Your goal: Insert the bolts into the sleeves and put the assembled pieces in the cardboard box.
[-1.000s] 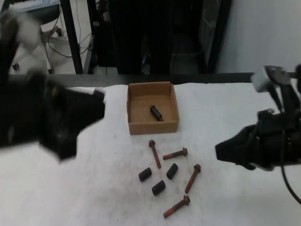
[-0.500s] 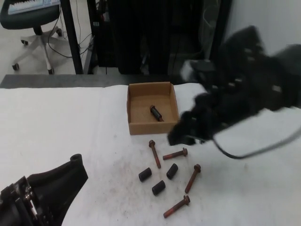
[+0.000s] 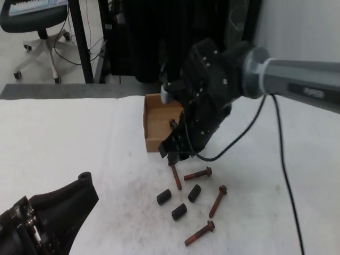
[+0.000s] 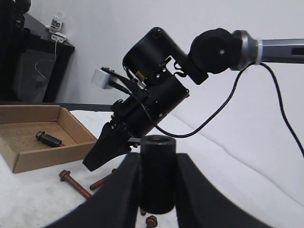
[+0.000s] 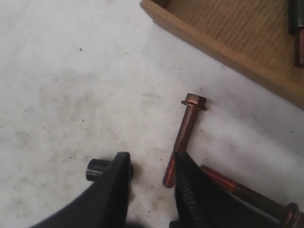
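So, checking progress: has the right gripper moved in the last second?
Yes. The right gripper swung in from the right to the cardboard box, above a bolt.

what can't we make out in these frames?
High view: the right arm covers part of the cardboard box and the assembled piece.
High view: bottom edge cuts off the left end effector; its sleeve hidden there.
Right wrist view: whether the right end effector touches the bolt is unclear.

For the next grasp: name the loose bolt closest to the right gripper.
The bolt nearest the cardboard box, under the right gripper; the others lie farther.
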Motion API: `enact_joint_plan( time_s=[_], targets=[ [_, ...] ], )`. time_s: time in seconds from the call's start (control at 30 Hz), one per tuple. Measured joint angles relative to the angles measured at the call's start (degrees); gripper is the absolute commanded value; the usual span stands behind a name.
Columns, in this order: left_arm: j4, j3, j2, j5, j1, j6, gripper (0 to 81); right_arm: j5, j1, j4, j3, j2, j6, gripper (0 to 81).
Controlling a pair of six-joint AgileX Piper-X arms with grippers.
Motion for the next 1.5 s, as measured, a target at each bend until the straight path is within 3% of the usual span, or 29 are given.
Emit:
enact_joint_plan(
  time_s=[0.27, 1.2, 1.5],
  targets=[
    [0.00, 0.00, 0.00, 0.16, 0.00, 0.10, 0.1, 1.80, 0.16, 3.94, -5.36, 7.34, 0.00, 30.0],
    [0.00, 0.00, 0.00, 1.07, 0.00, 0.10, 0.1, 3.40, 0.14, 1.86, -6.57, 8.02, 0.00, 30.0],
    [0.00, 0.00, 0.00, 1.69, 0.00, 0.10, 0.1, 4.52, 0.14, 6.70, -10.84, 12.76, 0.00, 30.0]
  ],
)
